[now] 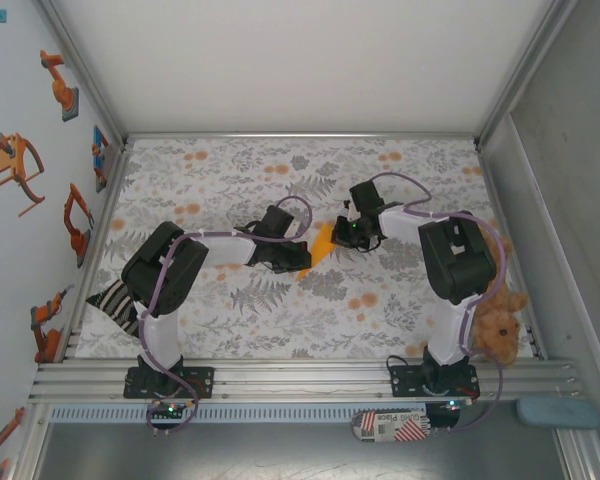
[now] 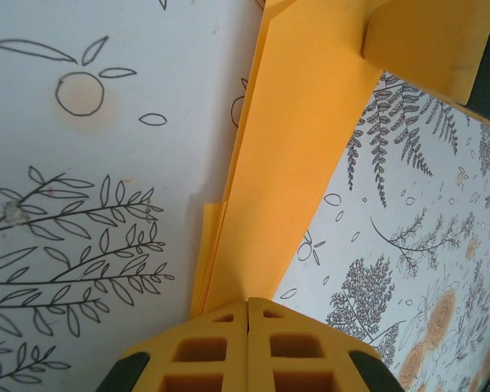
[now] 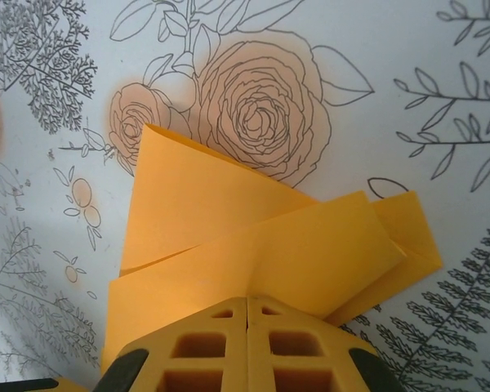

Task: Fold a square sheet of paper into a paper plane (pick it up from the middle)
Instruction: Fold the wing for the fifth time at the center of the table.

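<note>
Bent elbows are held nearest the overhead camera, forearms reached inward over the flowered cloth [image 1: 230,300], where the folded paper [image 1: 323,245] is found between the left gripper [image 1: 298,260] and the right gripper [image 1: 350,232]. At the left wrist, the fingers are seen clenched, tips against the paper's narrow end. At the right wrist, the fingers are seen clenched over its overlapped layers; whether paper is pinched cannot be told

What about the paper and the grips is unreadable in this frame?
- Top external: paper mostly covered by left gripper and right gripper; fold shape too small to read.
- Left wrist: paper's far end cut off by top edge; near end hidden behind shut gripper.
- Right wrist: near edge hidden behind shut gripper; pinched or merely pressed, unclear.
</note>
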Robot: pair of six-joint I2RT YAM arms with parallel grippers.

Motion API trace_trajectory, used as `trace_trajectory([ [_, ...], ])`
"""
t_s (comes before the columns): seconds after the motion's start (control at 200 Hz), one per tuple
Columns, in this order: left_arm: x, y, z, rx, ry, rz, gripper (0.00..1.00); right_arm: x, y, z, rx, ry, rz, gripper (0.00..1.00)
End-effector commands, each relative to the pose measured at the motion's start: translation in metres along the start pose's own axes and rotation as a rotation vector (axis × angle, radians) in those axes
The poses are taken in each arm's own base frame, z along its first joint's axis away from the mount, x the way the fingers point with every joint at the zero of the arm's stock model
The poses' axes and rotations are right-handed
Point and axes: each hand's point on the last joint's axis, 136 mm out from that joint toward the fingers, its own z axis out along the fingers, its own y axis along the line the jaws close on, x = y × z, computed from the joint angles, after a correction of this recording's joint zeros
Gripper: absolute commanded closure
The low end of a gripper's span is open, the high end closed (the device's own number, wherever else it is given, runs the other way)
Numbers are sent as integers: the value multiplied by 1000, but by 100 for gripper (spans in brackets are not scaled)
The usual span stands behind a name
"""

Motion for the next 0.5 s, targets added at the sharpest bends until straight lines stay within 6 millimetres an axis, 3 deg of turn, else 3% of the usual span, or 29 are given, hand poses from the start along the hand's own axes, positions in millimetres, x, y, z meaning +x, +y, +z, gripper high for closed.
trace_trajectory([
  [0.0,-9,-17,-9,33,-9,6,100,18,-27,12,37,42,5,100],
  [0.095,-25,-31,-11,60,-41,26,99,20,-20,14,-20,48,-27,100],
  [0.195,-35,-29,-4,46,-48,19,99,20,-14,14,-57,46,-48,100],
  [0.491,-24,-5,17,-23,19,-22,100,12,-3,3,-90,21,-75,100],
])
